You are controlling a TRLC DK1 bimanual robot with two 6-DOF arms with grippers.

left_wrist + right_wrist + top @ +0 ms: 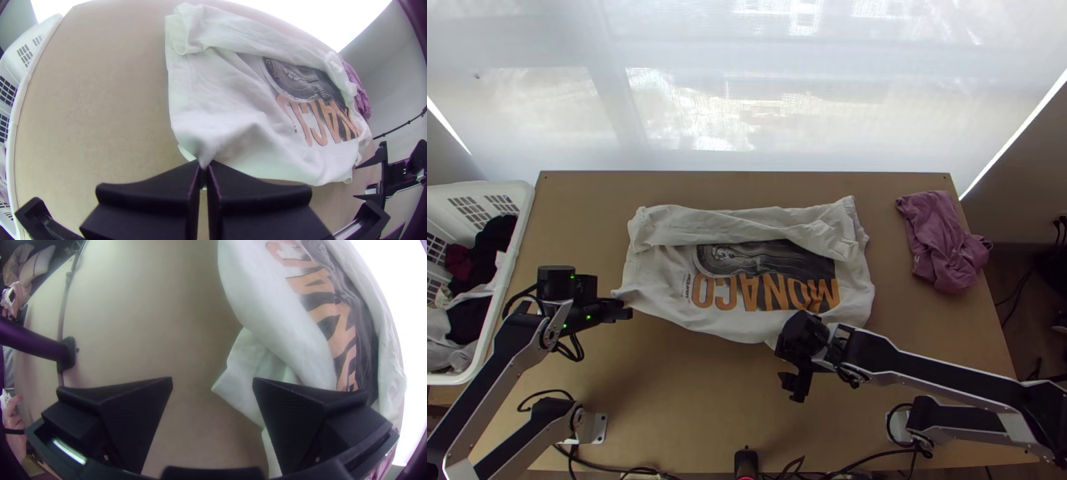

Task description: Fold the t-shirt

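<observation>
The white t-shirt (747,312) lies wide on the table, its far part folded over in a long strip, the orange-lettered print showing. At its near left corner is my left gripper (627,310); in the left wrist view that gripper (203,166) is shut on the pinched, slightly raised cloth. By the shirt's near right edge, my right gripper (797,384) stands open. In the right wrist view, its fingers are wide apart, this gripper (212,382) having a white corner of the shirt (242,378) between and beside them.
A white laundry basket (517,240) with dark and light clothes stands at the left edge. A bunched mauve cloth (947,244) lies at the table's right side. Cables and a small black device (746,462) are at the near edge.
</observation>
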